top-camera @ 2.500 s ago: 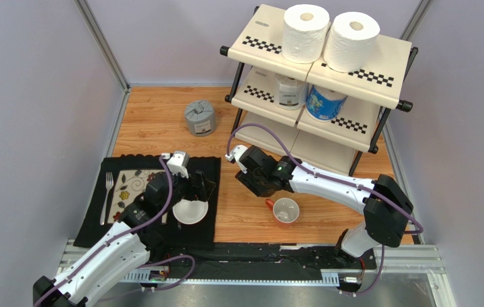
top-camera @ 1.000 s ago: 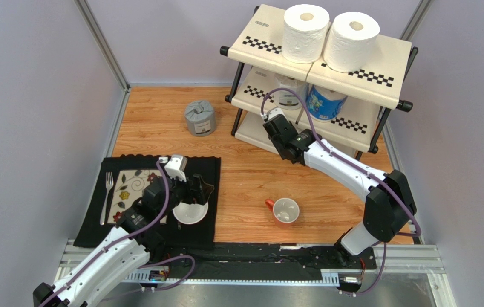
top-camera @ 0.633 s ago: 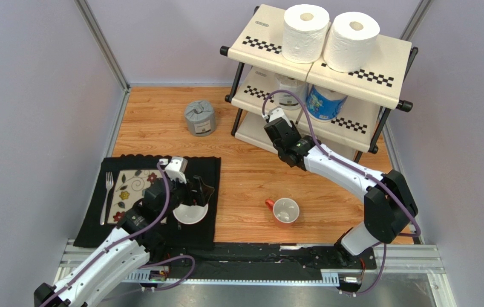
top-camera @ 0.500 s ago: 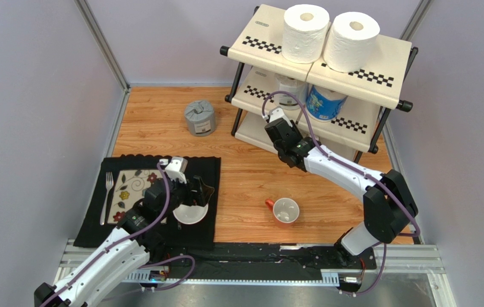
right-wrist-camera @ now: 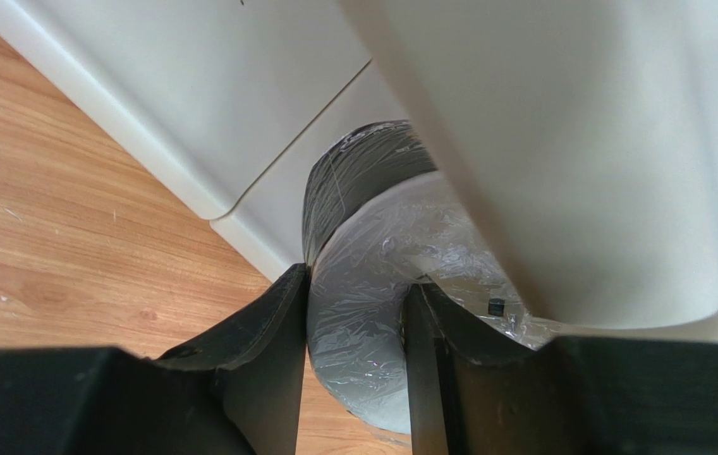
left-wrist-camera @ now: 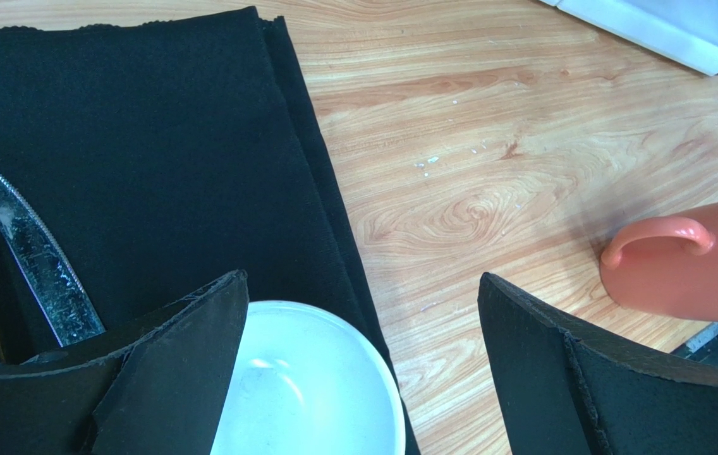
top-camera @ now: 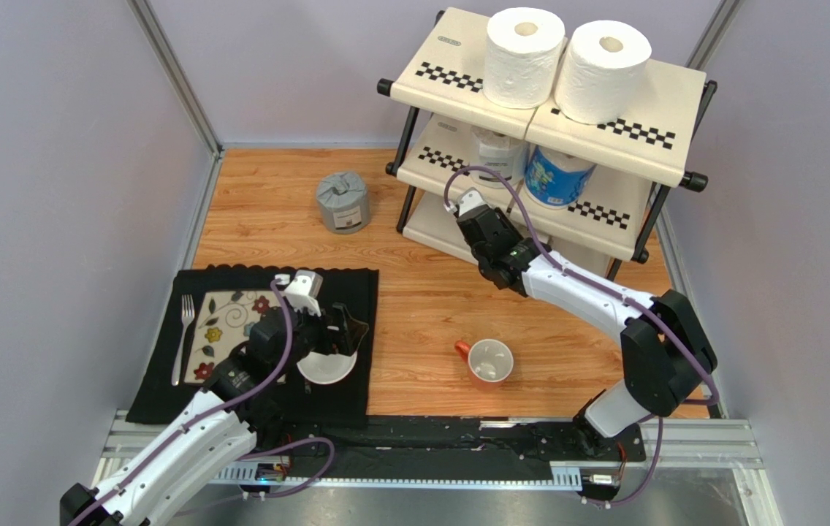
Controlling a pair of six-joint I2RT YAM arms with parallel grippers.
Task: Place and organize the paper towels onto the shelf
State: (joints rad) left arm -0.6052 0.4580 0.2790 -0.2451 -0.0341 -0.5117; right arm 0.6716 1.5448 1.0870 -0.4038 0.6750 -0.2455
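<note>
No word, brand or number can be read anywhere. On the shelf (top-camera: 672, 99), a small dark mark sits at the top tier's left corner. The clear-wrapped roll (top-camera: 496, 145) and blue-wrapped roll (top-camera: 557, 175) on its middle tier carry print, all too small to make out. The grey roll (top-camera: 343, 203) on the floor left of the shelf bears a pale label, equally illegible.

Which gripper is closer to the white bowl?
Left. The left gripper hangs open right above the bowl; the right gripper is far off at the shelf, gripping a wrapped roll.
</note>
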